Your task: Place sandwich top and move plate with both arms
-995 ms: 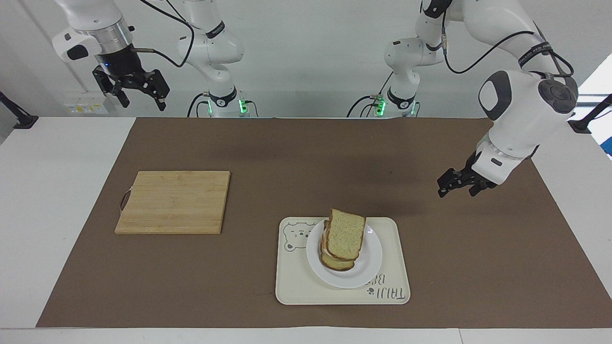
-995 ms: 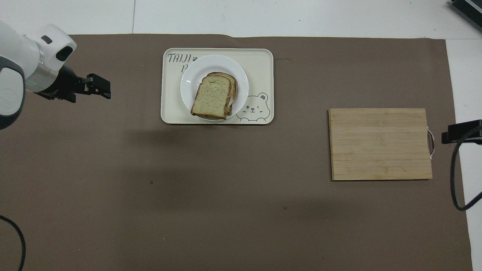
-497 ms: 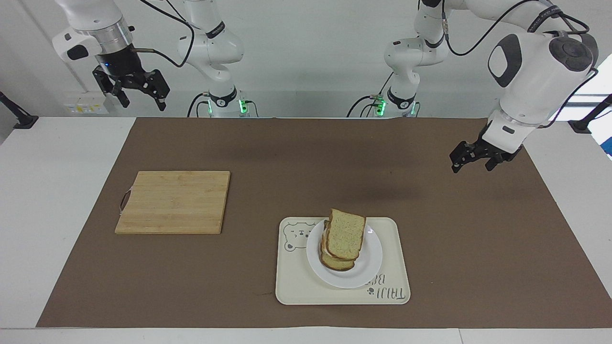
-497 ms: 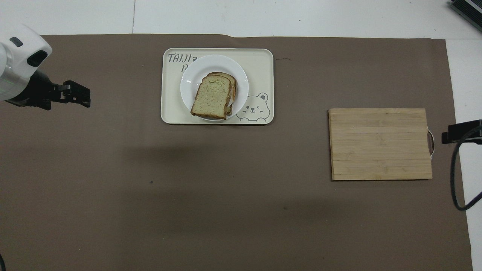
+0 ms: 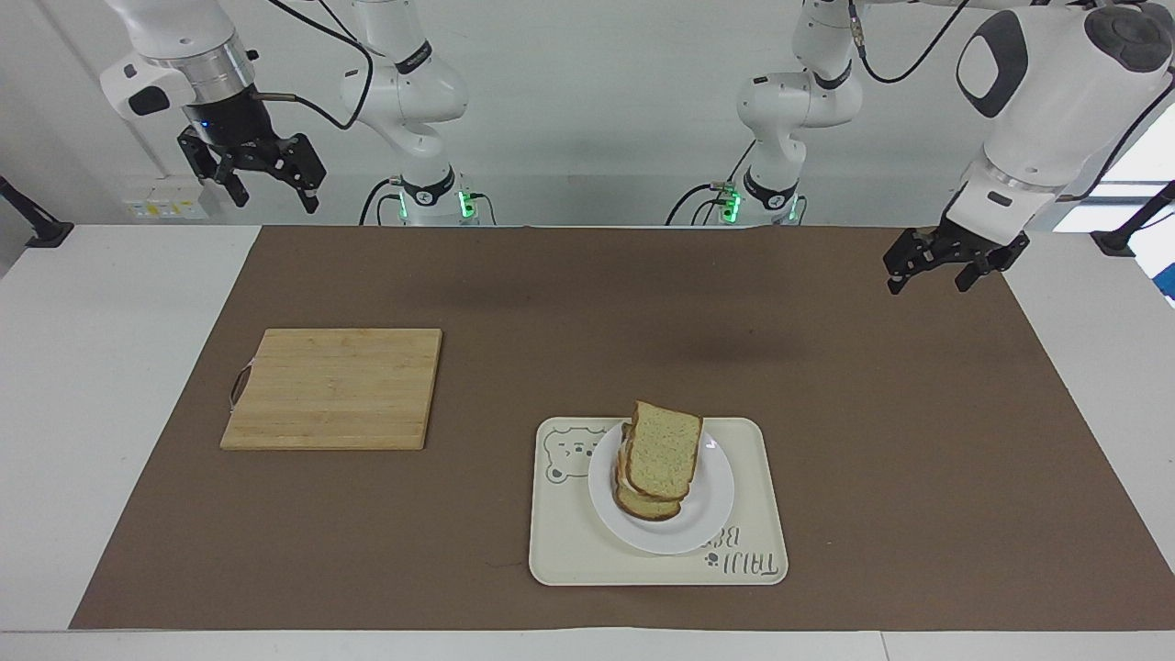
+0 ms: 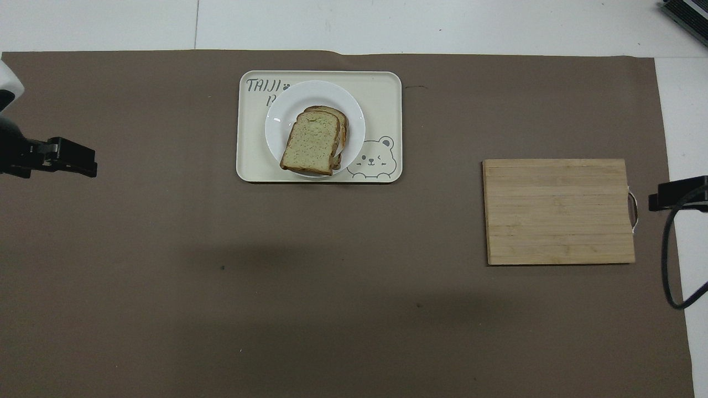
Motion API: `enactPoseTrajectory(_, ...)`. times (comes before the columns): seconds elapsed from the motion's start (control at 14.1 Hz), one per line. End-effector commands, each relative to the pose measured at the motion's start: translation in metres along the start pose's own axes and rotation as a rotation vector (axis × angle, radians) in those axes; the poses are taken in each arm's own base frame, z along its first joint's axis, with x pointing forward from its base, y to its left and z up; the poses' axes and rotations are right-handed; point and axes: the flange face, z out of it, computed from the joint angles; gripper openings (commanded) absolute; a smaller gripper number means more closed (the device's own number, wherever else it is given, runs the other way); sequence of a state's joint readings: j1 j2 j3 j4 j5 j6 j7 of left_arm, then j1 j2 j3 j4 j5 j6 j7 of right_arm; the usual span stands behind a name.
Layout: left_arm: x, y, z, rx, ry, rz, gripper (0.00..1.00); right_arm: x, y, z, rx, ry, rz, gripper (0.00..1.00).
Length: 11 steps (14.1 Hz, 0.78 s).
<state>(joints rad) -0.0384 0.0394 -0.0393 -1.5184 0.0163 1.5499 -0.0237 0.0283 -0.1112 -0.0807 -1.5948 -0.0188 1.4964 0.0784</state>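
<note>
Sandwich topped and plate on the tray; nothing looks left to do.
One top slice (image 5: 663, 449) caps the sandwich on the one plate (image 5: 711, 528), which sits on the one tray (image 5: 569, 560); one board (image 5: 332, 388) lies toward the right arm's end. Left gripper (image 5: 947, 263) and right gripper (image 5: 266, 176), both raised, spread wide, empty.

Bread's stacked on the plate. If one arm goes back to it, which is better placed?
Left, marginally. The left gripper hangs open over the brown mat's corner at its own end. The right gripper, also open, hangs high off the mat. The small round white plate, with the speckled tan top bread slice, lies toward the left arm's end.
</note>
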Motion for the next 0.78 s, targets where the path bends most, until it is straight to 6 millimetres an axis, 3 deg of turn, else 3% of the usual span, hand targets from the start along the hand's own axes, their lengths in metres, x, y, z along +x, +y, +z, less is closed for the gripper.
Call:
enactPoseTrajectory(0.0, -0.0165, -0.0027, -0.0063, 0.005, -0.020, 0.022, 1.00, -0.0018, 0.0004, -0.0030, 0.018, 0.007, 0.006, 1.00)
enactPoseTrajectory(0.71, -0.0150, -0.0072, -0.0067, -0.030, -0.008, 0.010, 1.00, -0.0018, 0.0004, -0.0030, 0.018, 0.007, 0.006, 1.00)
